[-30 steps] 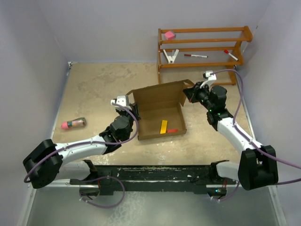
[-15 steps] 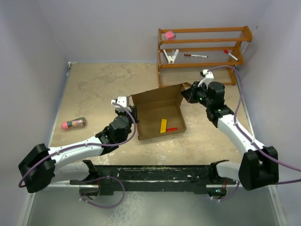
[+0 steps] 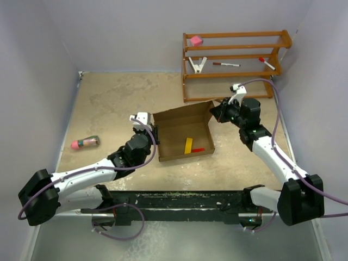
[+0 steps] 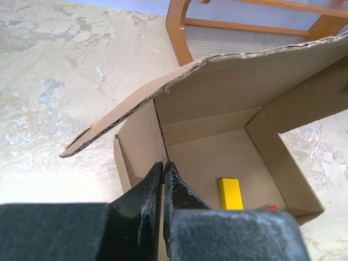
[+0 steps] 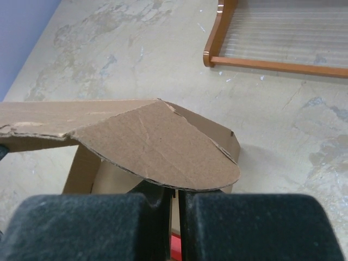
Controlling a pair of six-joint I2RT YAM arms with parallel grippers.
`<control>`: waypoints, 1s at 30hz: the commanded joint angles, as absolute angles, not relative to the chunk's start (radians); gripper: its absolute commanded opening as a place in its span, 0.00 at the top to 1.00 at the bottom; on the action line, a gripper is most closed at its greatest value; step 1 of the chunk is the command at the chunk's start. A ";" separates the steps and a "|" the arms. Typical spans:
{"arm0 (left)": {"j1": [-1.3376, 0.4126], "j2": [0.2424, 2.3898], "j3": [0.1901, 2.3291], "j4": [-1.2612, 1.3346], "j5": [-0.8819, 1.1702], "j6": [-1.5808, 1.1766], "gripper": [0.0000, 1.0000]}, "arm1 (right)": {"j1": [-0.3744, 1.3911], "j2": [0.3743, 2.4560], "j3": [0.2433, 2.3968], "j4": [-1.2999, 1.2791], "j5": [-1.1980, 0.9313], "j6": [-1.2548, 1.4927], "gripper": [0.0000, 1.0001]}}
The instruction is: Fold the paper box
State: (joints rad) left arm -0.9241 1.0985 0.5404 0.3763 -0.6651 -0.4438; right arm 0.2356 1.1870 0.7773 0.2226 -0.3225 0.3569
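The paper box (image 3: 179,136) sits in the middle of the desk (image 3: 109,98), its lid half raised over the tray. The left pincer (image 4: 163,169) is closed on the lid's left side flap, I think to guide the lid down, while the right pincer (image 5: 173,191) is closed on the lid's rounded side flap to pull it down. Compared with one second ago, the lid leans lower and the right arm is further inward.

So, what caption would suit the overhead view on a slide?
The left hand pinches one lid flap, the right hand another; yellow block and red block lie inside.
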 commanded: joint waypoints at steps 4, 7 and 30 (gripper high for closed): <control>-0.933 1.031 0.544 0.306 -0.592 -0.378 0.96 | 0.259 1.161 0.747 0.084 -0.395 0.220 0.99; -0.934 1.027 0.543 0.319 -0.568 -0.326 0.96 | 0.259 1.163 0.723 0.094 -0.456 0.187 0.99; -0.934 1.093 0.618 0.214 -0.518 -0.228 0.96 | 0.255 1.236 0.772 -0.031 -0.523 -0.131 1.00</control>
